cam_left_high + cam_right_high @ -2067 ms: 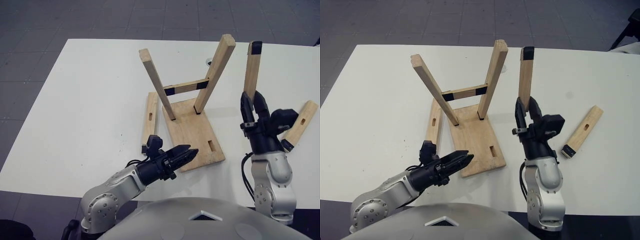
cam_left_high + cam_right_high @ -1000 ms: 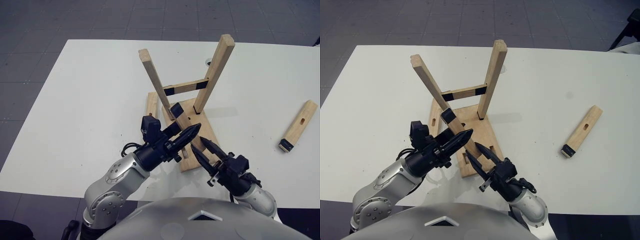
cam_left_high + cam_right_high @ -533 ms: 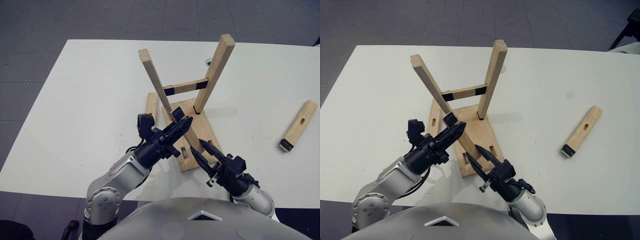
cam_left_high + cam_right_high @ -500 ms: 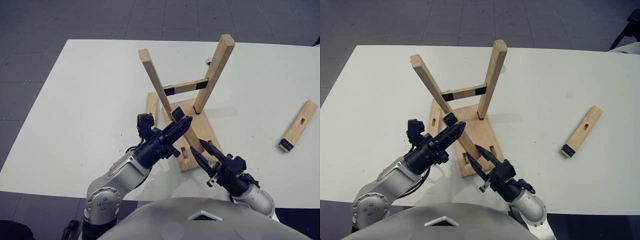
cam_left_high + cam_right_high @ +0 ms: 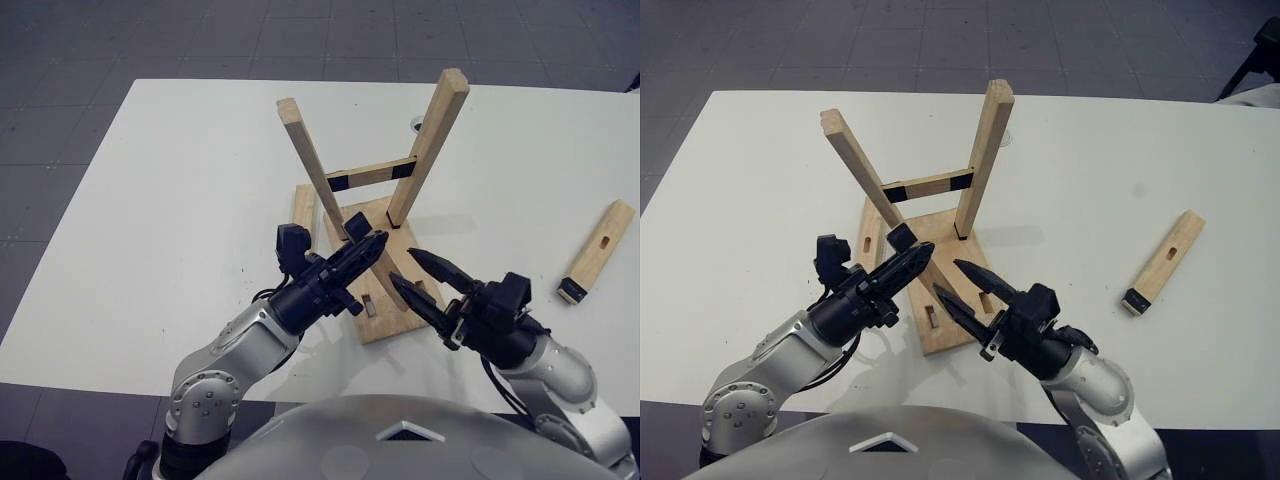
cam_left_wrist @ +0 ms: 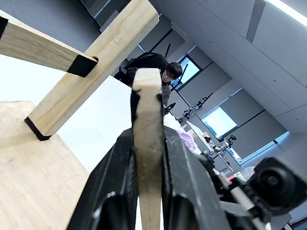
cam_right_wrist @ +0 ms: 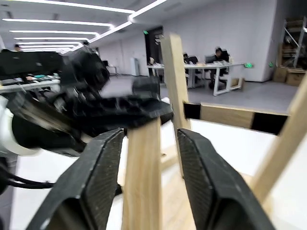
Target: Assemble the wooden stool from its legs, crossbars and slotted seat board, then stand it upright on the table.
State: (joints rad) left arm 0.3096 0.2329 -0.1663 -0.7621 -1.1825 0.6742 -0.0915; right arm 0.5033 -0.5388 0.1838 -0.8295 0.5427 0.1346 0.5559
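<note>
The slotted seat board (image 5: pixel 371 214) lies flat on the white table (image 5: pixel 180 200). Two legs (image 5: pixel 309 158) (image 5: pixel 431 138) stand in it, joined by a crossbar (image 5: pixel 372 175) with black ends. My left gripper (image 5: pixel 378 243) is shut on a second crossbar (image 6: pixel 147 120), which slants low over the board with its black end (image 5: pixel 356 223) toward the standing legs. My right gripper (image 5: pixel 403 266) is open, its fingers (image 7: pixel 103 172) to the right of that crossbar's near end (image 7: pixel 142 177). The held crossbar's lower end and the slot under it are hidden.
A loose leg with a slot (image 5: pixel 598 248) lies on the table at the far right. Another wooden piece (image 5: pixel 301 212) lies along the board's left edge. A small round hole (image 5: pixel 417 124) shows in the tabletop behind the stool.
The right gripper carried a crossbar upright, brought it low over the board and let it go. The left gripper closed on it. The right arm has now shifted up and right, still open.
</note>
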